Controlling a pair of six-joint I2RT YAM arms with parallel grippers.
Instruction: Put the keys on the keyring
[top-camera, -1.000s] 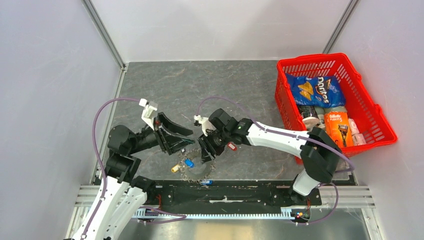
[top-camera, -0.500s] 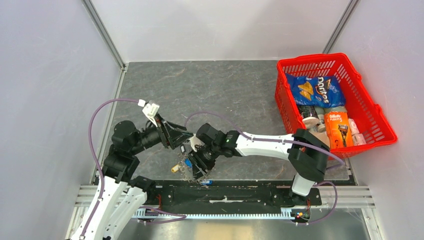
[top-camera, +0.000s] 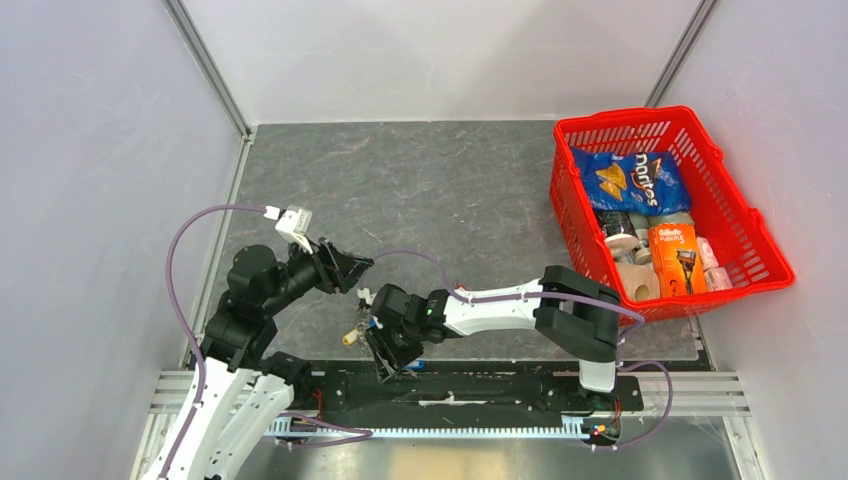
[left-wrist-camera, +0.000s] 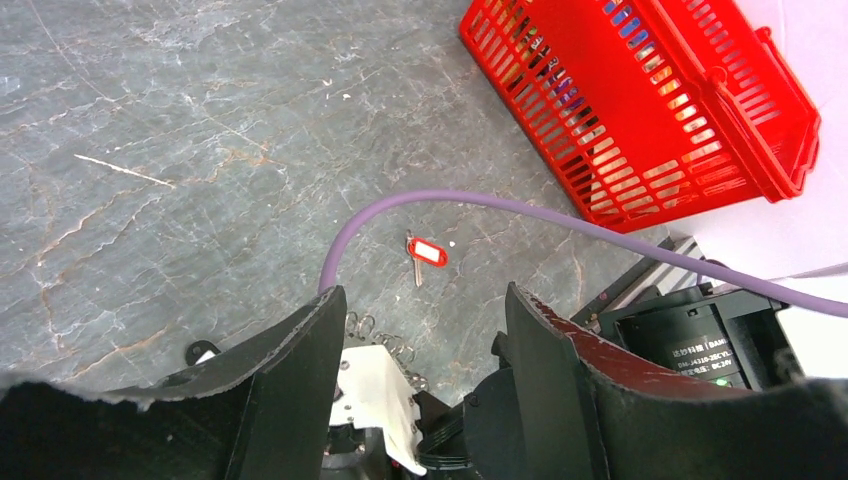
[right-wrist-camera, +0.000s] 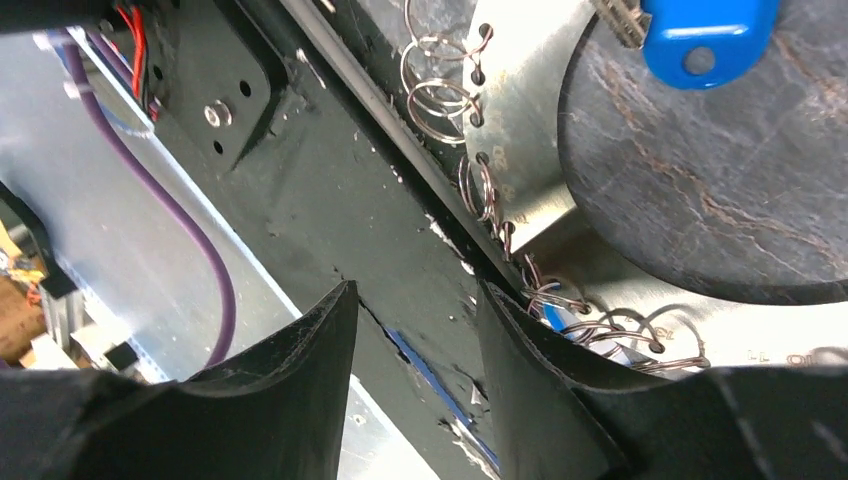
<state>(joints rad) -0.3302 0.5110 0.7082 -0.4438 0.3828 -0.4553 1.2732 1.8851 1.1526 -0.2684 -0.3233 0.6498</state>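
Observation:
The keyring (right-wrist-camera: 520, 120), a flat grey plate with small wire rings along its rim, lies at the table's near edge. A blue-tagged key (right-wrist-camera: 705, 35) rests at its round hole. A second blue tag (right-wrist-camera: 556, 318) shows under the wire rings. My right gripper (right-wrist-camera: 415, 295) hangs open beside the keyring's rim, over the black base rail, holding nothing. In the top view it (top-camera: 385, 355) covers most of the keyring. A yellow-tagged key (top-camera: 350, 337) lies just left of it. A red-tagged key (left-wrist-camera: 425, 250) lies on the table ahead of my open, empty left gripper (left-wrist-camera: 424, 292).
A red basket (top-camera: 770, 262) with groceries stands at the right. The right arm's purple cable (left-wrist-camera: 500, 200) arcs across the table. The right wrist's white mount (left-wrist-camera: 375, 385) sits between the left fingers. The black base rail (top-camera: 500, 385) runs along the near edge.
The right arm swung left and toward the near edge, down over the keyring. The left gripper drew back slightly to the left. Both openings look unchanged.

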